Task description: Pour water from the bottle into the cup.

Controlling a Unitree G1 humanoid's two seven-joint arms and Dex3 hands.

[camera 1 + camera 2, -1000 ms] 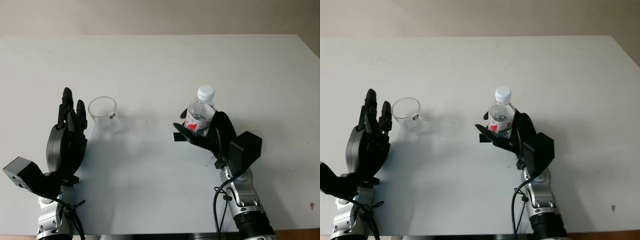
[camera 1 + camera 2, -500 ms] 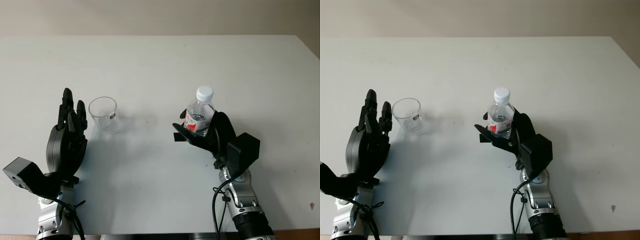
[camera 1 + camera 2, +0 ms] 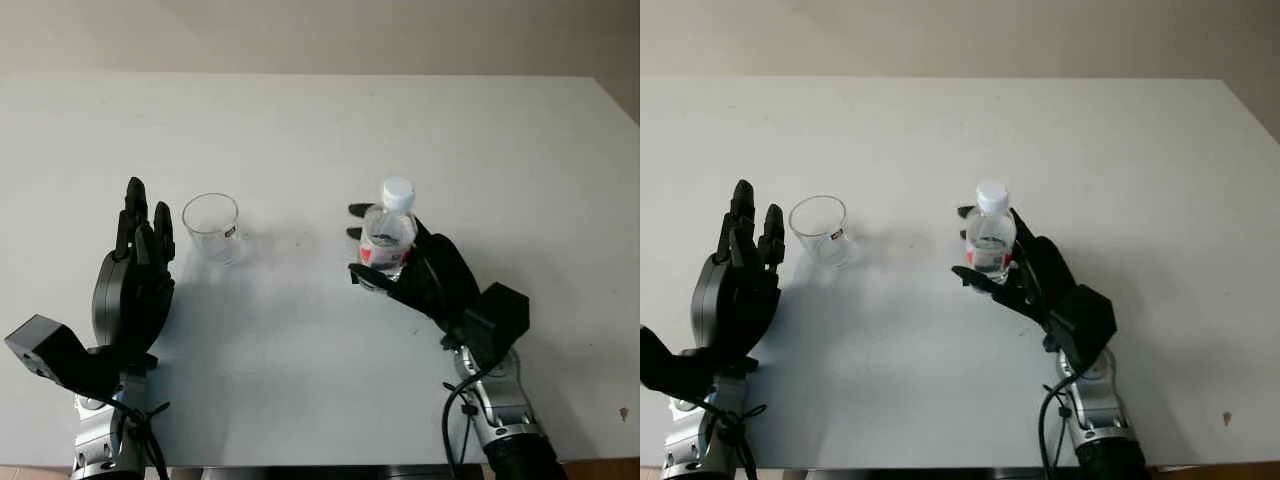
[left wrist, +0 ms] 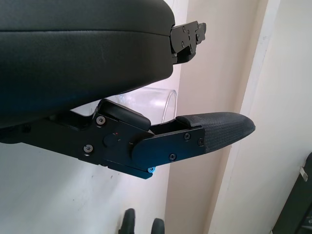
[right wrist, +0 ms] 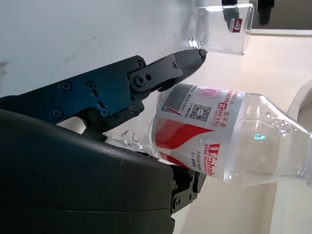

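While the right hand (image 3: 420, 275) gripped the bottle (image 3: 388, 235) mid-desk, its white cap (image 3: 397, 190) was on.
Uncapping should have preceded tilting toward the cup (image 3: 213, 226), which stood nearer the desk's left edge, just beside the open left hand (image 3: 135, 275).

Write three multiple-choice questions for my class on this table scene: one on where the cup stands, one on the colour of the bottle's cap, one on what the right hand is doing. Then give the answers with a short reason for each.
1. Where is the cup?
A. On the table, between the left hand and the bottle
B. Behind the bottle, at the table's far edge
C. Held in the left hand

2. What colour is the bottle's cap?
A. Blue
B. Red
C. White

3. What is the right hand doing?
A. Hanging open, away from the bottle
B. Gripping the upright bottle
C. Holding the cup

Answers: 1 A, the cup stands beside the open left hand, with the bottle further to the robot's right. 2 C, the cap is white above a red label. 3 B, its fingers wrap the bottle, which stands upright.
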